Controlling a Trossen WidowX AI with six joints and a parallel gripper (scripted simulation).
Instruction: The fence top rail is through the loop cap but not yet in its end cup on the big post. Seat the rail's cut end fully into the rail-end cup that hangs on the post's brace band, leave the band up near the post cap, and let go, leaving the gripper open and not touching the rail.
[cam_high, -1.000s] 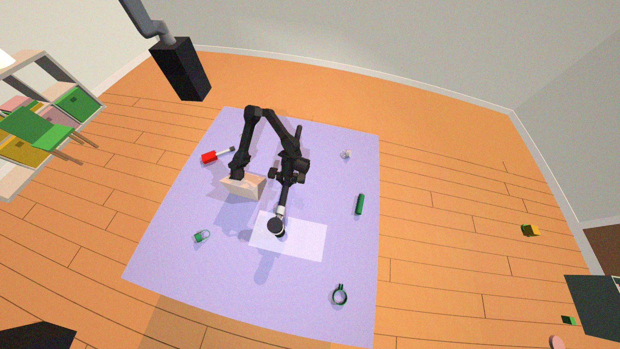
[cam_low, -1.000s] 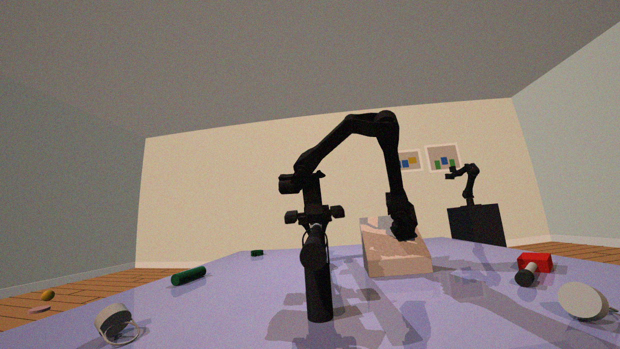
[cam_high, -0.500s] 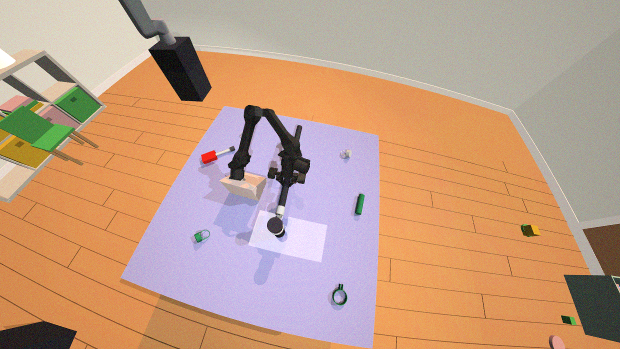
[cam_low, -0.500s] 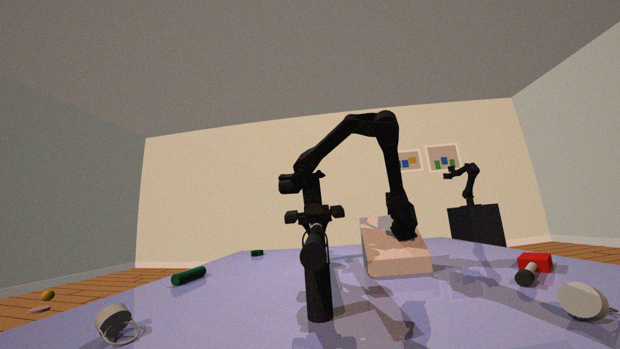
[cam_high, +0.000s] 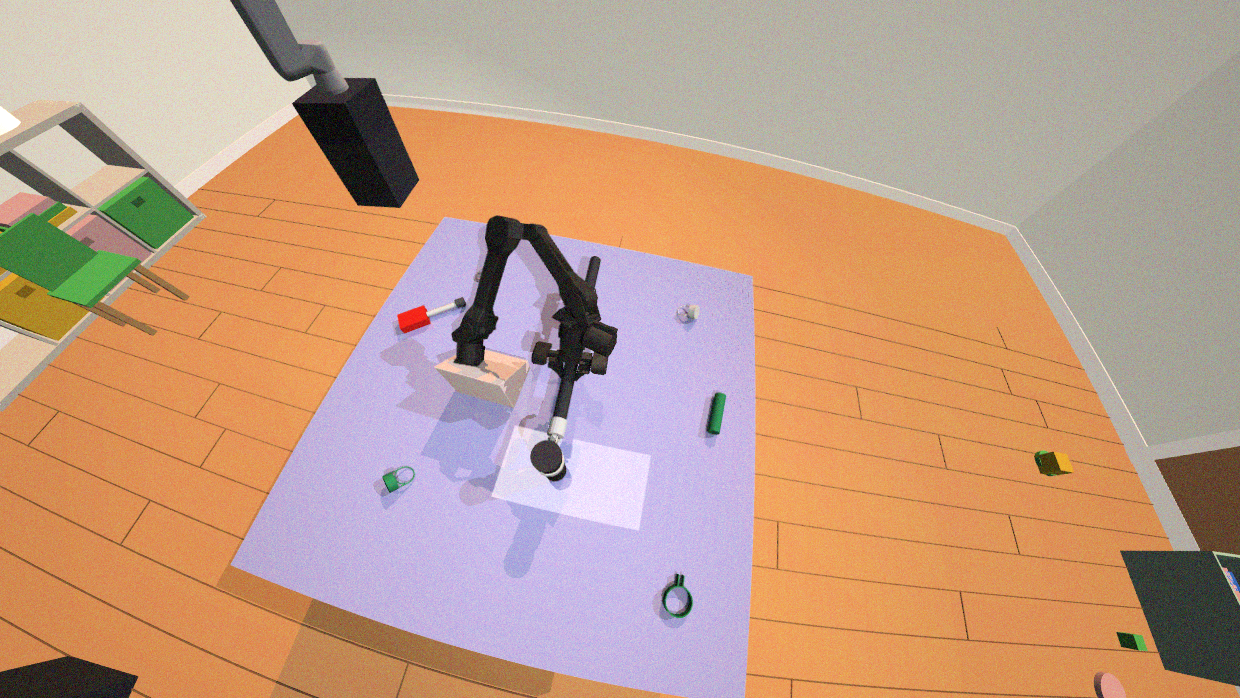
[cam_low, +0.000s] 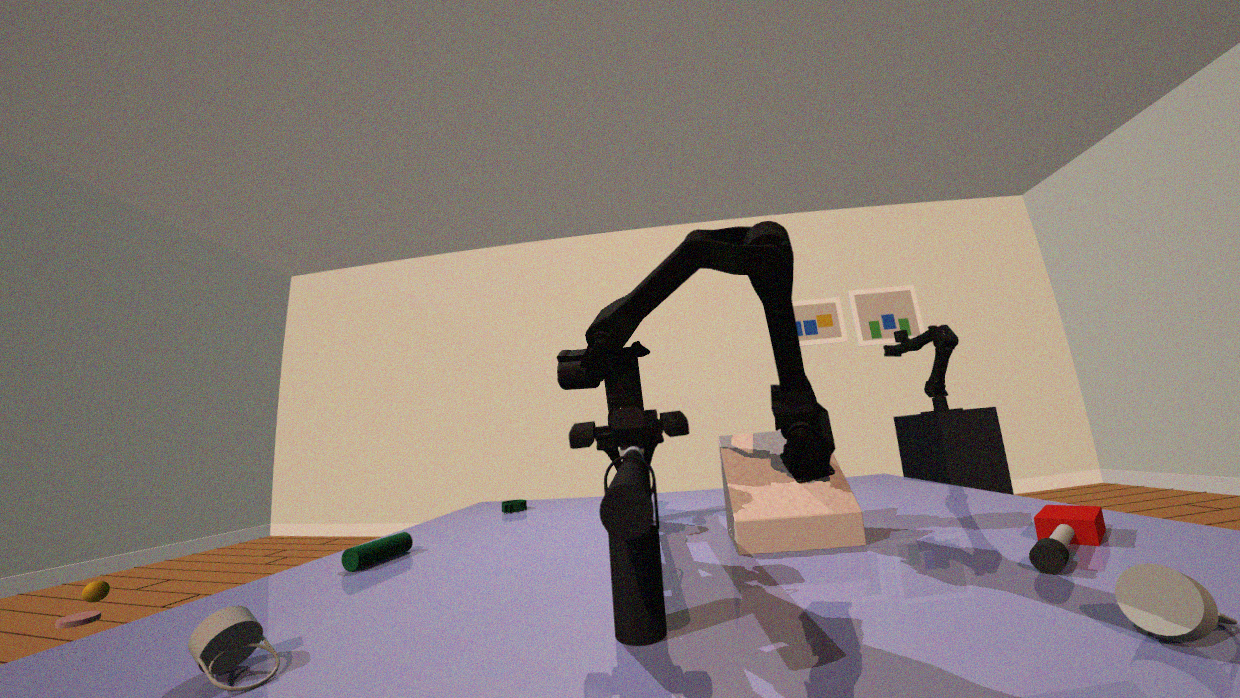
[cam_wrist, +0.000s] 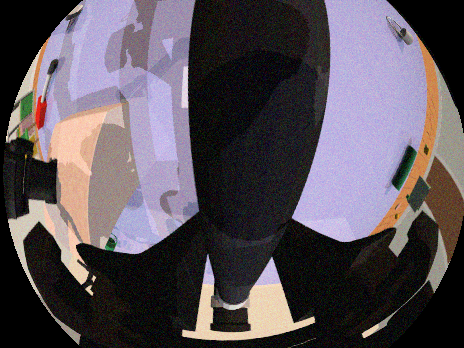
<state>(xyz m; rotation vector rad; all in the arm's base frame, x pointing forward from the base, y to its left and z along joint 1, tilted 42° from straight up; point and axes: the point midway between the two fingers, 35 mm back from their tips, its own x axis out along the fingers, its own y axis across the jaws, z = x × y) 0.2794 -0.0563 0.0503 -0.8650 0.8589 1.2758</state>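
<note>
The long black rail (cam_high: 564, 394) (cam_wrist: 260, 100) runs under my arm toward the white rail-end cup (cam_high: 557, 427). In the wrist view the white cup rim (cam_wrist: 241, 304) shows around the rail's far end. How deep the end sits is not clear. The big post's black cap (cam_high: 546, 457) (cam_wrist: 230, 319) is just beyond the cup; the band is small and partly hidden near the cap. A dark upright post (cam_low: 637, 589) stands under the rail's near end in the exterior view; the loop cap is hard to make out. My gripper (cam_high: 568, 364) (cam_wrist: 236, 213) is shut on the rail, short of the cup.
A beige block (cam_high: 507, 385) (cam_low: 798, 530) carries my arm's base. On the mat (cam_high: 347, 520) lie a red-ended tool (cam_high: 413, 319) (cam_low: 1069, 524), a green cylinder (cam_high: 715, 413) (cam_low: 377, 552), a green looped piece (cam_high: 395, 482) and a grey looped cap (cam_high: 690, 313) (cam_low: 225, 637).
</note>
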